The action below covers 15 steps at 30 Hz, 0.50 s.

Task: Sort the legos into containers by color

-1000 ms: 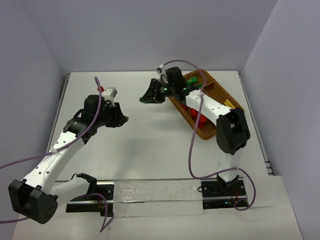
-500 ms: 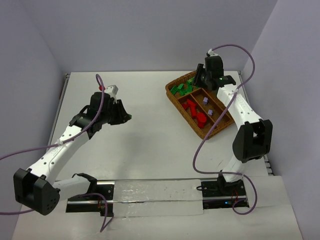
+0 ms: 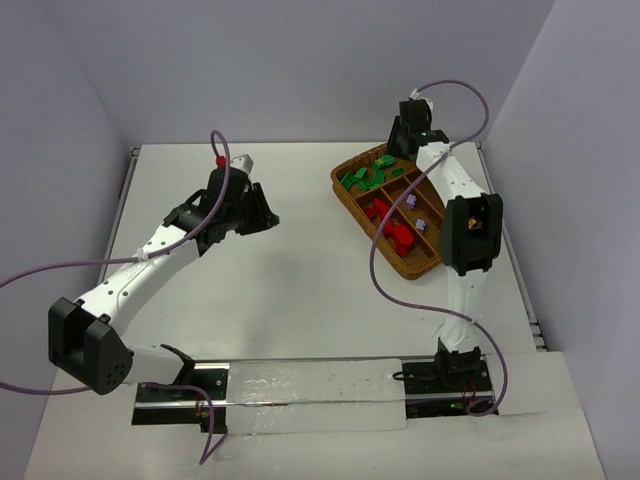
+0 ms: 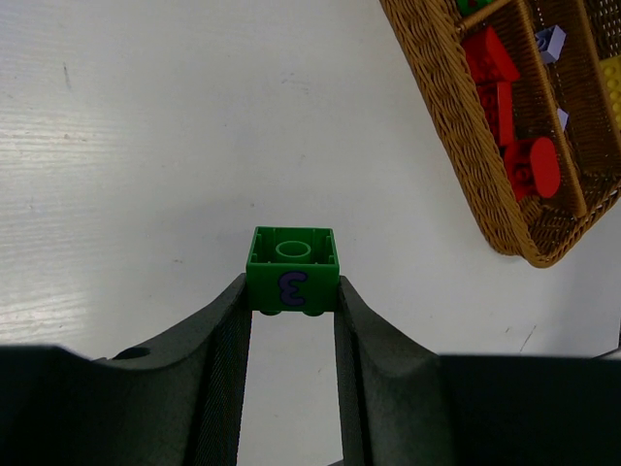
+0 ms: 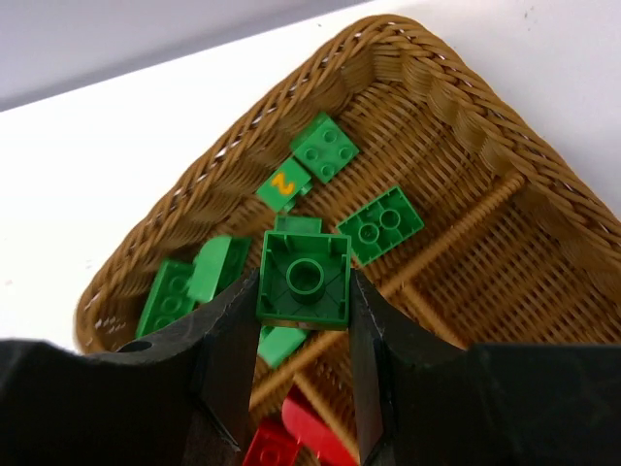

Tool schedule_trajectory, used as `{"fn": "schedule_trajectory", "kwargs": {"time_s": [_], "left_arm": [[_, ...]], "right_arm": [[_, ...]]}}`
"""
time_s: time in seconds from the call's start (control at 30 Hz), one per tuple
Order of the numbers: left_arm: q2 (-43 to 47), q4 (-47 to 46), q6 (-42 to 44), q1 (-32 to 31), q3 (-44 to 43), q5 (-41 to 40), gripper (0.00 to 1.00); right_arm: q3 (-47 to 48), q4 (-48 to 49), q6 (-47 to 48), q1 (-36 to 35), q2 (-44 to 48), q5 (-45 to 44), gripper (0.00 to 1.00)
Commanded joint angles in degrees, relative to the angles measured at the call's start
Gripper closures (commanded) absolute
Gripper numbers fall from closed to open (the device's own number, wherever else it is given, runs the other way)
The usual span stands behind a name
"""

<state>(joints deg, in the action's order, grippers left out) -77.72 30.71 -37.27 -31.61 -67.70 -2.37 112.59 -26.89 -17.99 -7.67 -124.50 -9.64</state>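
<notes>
My left gripper (image 4: 291, 291) is shut tight on a green lego with a purple squiggle (image 4: 292, 270); the two fingers press on its sides; the hollow side of the lego faces my camera; it hangs over the bare white table (image 4: 146, 146), well apart from the wicker tray (image 4: 456, 126); my right gripper (image 5: 305, 291) is closed on a plain green lego (image 5: 305, 277), hollow side facing my camera too; it hangs over the far end part of the tray, where the other green legos (image 5: 378, 225) lie loose; one of those has a yellow 2 (image 5: 282, 184) on it; the red legos (image 4: 500, 87) lie in the long part next to the green ones; the small lilac legos (image 4: 549, 41) lie one part further over; a yellow lego (image 4: 611, 83) shows at the edge of my left camera's view, also inside the tray
</notes>
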Motion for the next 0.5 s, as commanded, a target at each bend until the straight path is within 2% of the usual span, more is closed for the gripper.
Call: {"fn": "schedule_trajectory", "kwargs": {"time_s": [0.0,0.13,0.17,0.27,0.33,0.47], "left_arm": [[-1.0,0.3,-1.5,-1.6,-3.2,-0.9,1.0],[-2.1,0.8,-1.7,-2.0,-3.9,-0.5,1.0],[-2.8,1.1,-1.6,-2.2,-4.4,-0.2,1.0],[-4.3,0.9,-1.1,-2.8,-7.2,0.8,1.0],[-6.1,0.2,-0.6,-3.0,-9.0,1.4,1.0],[-11.8,1.5,1.5,-3.1,-19.0,2.4,1.0]], "right_arm": [[11.1,-1.7,0.8,1.0,-5.2,0.3,0.74],[15.6,-3.4,0.5,1.1,-9.3,1.1,0.7],[15.6,-3.3,0.0,1.1,-9.8,1.3,0.66],[15.4,-2.9,-0.9,1.1,-10.3,2.1,0.41],[15.6,-3.1,-1.0,1.1,-10.4,2.4,0.38],[14.9,-3.0,-0.6,1.1,-8.6,1.9,0.35]]}}
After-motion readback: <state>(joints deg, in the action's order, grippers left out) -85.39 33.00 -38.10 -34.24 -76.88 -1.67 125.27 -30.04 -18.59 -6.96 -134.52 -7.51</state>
